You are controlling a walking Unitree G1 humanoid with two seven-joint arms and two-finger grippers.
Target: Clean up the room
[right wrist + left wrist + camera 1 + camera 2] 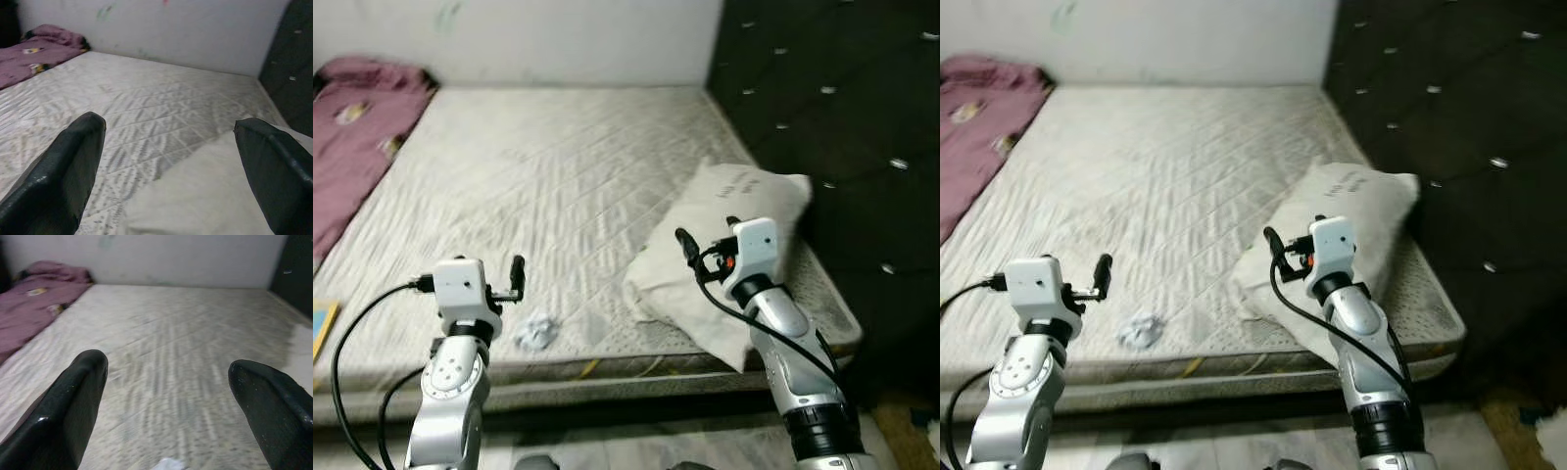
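Pink blanket (pixel 357 127): I see it bunched on the far left side of the bed
Mattress (pixel 558 176): bare and grey-white, it runs up to the far white wall
Left gripper (pixel 168 396): I hold it over the near edge, fingers wide apart, nothing in it
Crumpled paper (pixel 536 333): small white wad near the bed's near edge, just right of my left gripper
Pillow (pixel 734 211): near right corner, by the dark headboard (pixel 842 108)
Right gripper (pixel 171 161): fingers spread wide just above the pillow, holding nothing
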